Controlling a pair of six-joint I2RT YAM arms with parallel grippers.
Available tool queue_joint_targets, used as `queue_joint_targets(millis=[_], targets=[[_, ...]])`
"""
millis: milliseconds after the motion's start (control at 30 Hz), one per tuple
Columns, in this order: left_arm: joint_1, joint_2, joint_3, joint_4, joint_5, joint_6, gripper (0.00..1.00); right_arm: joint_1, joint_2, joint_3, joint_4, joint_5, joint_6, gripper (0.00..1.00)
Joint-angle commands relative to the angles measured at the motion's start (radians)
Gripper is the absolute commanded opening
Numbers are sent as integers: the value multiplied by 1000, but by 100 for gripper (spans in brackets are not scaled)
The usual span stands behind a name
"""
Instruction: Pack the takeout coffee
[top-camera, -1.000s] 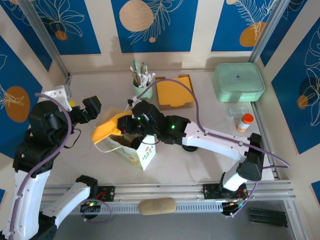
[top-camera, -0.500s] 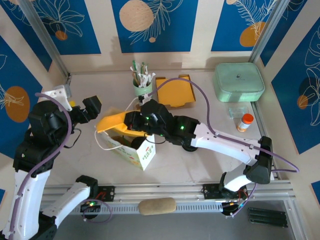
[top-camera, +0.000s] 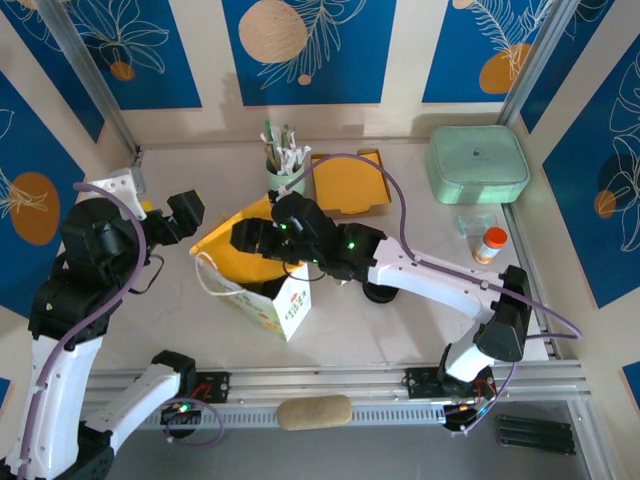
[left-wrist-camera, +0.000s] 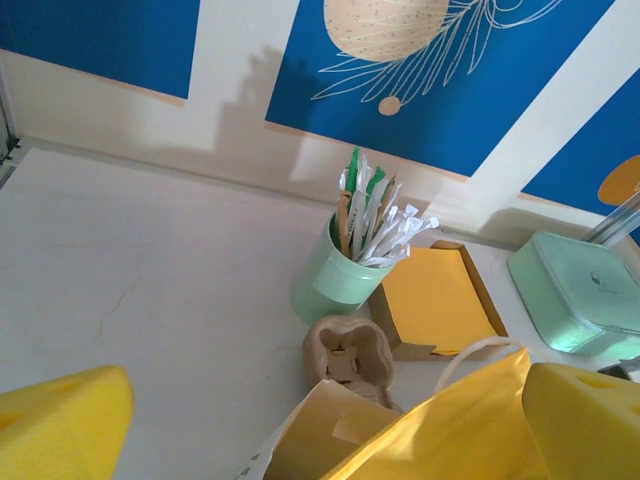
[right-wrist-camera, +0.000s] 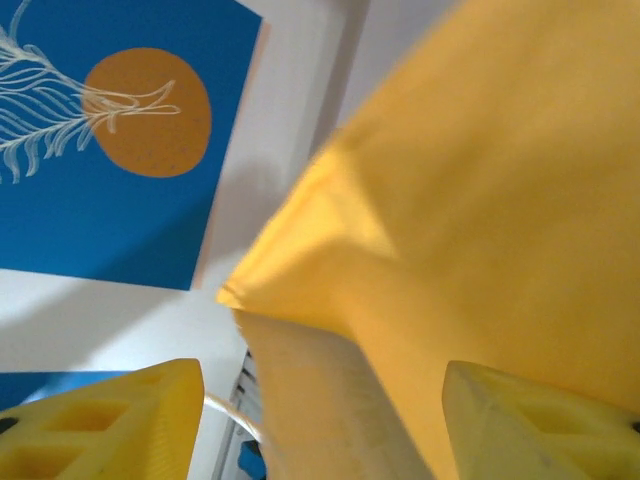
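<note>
Sprung apart since a moment ago, the right jaws stand wide inside the mouth of the white paper bag (top-camera: 280, 308), where I cannot tell whether the coffee lies beneath them, while the left jaws hang wide apart beside the bag, above the worktop (top-camera: 340, 335).

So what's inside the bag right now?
A yellow sheet and the right gripper at the mouth of the bag. The bottom is hidden by the gripper and the sheet, so its contents cannot be told.
</note>
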Motion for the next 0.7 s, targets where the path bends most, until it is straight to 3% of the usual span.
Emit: queue_joint_targets(millis=[0, 167, 667], targets=[[8, 1, 7, 15, 10, -8, 99, 1, 6, 62, 7, -84, -36, 70], [8, 5, 11, 15, 12, -6, 99, 11, 2, 122, -6, -139, -103, 74], [7, 8, 3, 27, 19, -12, 99, -51, -107, 86, -236, 88, -264, 72]])
